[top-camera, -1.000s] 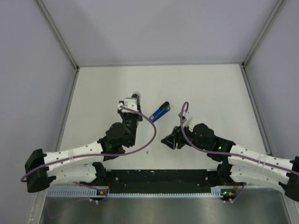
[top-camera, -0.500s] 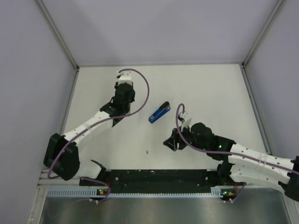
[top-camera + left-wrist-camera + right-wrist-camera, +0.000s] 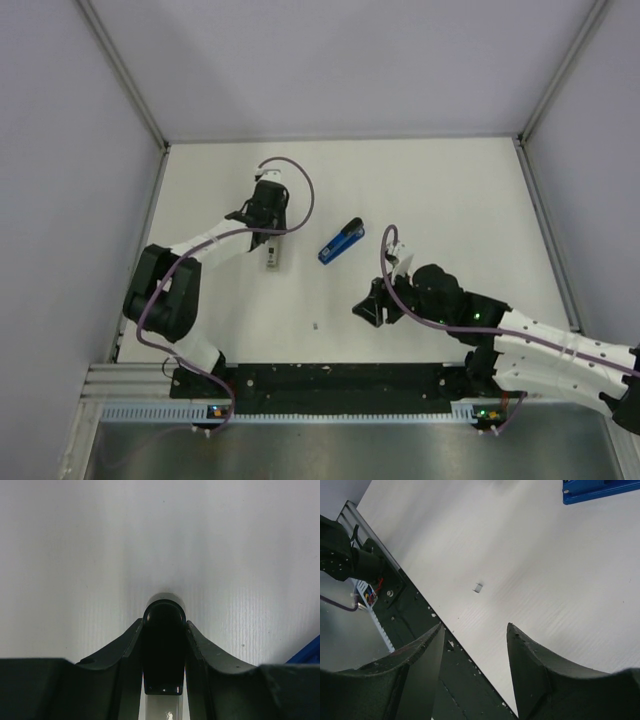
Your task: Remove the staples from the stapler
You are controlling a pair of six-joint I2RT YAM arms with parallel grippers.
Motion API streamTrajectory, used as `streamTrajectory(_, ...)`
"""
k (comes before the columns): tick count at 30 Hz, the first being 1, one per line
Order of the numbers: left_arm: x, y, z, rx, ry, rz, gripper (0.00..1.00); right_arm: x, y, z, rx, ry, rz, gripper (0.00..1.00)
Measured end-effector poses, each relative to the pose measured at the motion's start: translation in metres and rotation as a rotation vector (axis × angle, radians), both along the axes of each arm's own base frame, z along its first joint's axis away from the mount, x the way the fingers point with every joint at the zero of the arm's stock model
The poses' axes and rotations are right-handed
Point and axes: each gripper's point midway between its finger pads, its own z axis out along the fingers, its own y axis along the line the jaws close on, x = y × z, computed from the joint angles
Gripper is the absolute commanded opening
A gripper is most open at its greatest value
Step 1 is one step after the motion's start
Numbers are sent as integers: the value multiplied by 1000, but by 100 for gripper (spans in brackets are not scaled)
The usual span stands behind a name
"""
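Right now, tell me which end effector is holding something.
The left end effector: its fingers are closed on a grey bar with a black end. The right end effector is open and holds nothing.

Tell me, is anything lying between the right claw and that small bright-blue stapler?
Nothing visible. Only bare white table lies between the open right gripper and the small bright-blue stapler. The tiny metal scrap sits off to the side.

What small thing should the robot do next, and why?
Probably the left gripper should lower and release the grey bar: it looks pinched there, well apart from the blue stapler, and the right gripper hangs open and empty.
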Motion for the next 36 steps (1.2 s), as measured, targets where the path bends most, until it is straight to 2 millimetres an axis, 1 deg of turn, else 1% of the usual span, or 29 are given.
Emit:
streamTrajectory(2,5,-1,-2,-5,5,4,0,-1,-1,3,8,-4,3,54)
streamTrajectory(4,10,-5,-4,-13,9,3,2,-2,-3,6,15,-9,4,55)
streamTrajectory(6,14,-7,-7,-17,14,3,11,-3,-4,7,16,-13,6,56)
streamTrajectory(9,15,-10,-13,-18,31,-1,21,-5,-7,7,11,-14,7,57)
streamTrajectory(12,15,-11,-18,-18,44,-5,29,-6,-10,5,0,-12,8,58)
streamTrajectory(16,17,-13,-18,-18,55,-10,45,-8,-12,2,-14,-6,10,59)
streamTrajectory(18,18,-13,-16,-18,58,-11,50,-8,-12,2,-16,-4,11,60)
streamTrajectory(21,23,-16,-9,-24,47,-11,54,-9,-13,0,-22,0,12,60)
streamTrajectory(26,28,-18,1,-31,33,-9,56,-10,-14,-1,-28,4,13,61)
streamTrajectory(31,20,-15,1,-23,62,-11,57,-10,-15,0,-25,1,13,62)
streamTrajectory(34,14,-19,20,-46,42,-33,57,-10,-18,-1,-38,-4,13,63)
streamTrajectory(36,11,-25,41,-66,5,-63,58,-11,-20,0,-54,-4,13,66)
